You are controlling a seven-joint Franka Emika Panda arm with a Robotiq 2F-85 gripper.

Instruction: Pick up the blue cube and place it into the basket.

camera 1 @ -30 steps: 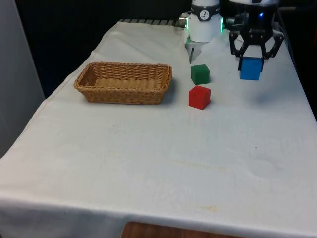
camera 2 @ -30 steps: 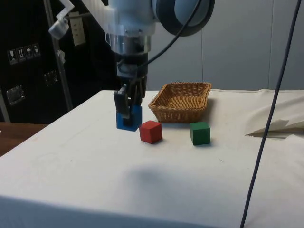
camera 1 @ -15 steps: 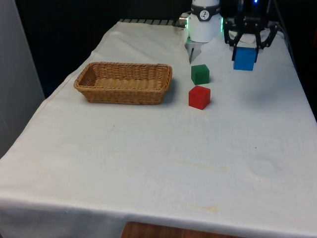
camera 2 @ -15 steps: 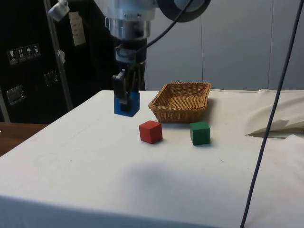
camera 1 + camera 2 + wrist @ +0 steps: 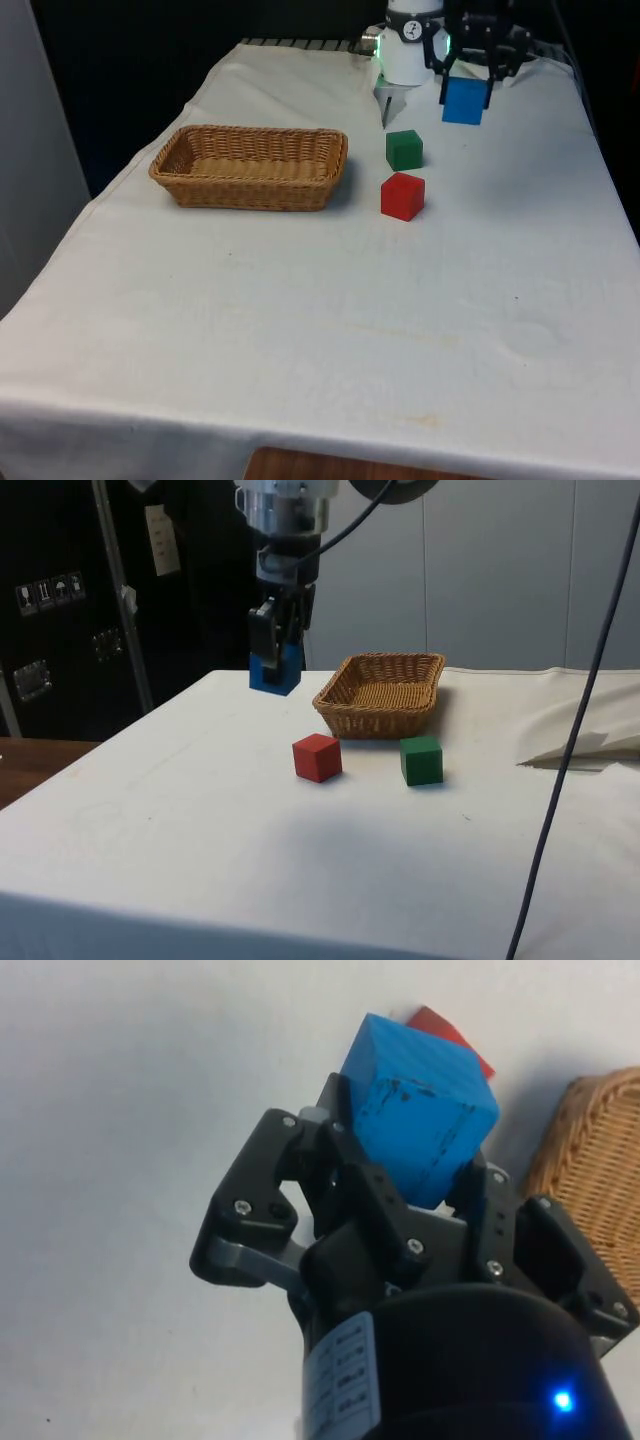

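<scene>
Higher now, we see our end effector (image 5: 465, 88) squeezing the blue cube (image 5: 464, 101), closer to the basket (image 5: 250, 166).

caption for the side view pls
Gripper holds the blue cube in the air, short of the basket, above the table.

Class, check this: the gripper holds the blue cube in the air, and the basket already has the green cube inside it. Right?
Not quite. The gripper does hold the blue cube aloft, but the green cube sits on the table beside the basket, near the red cube, as the front view shows.
</scene>
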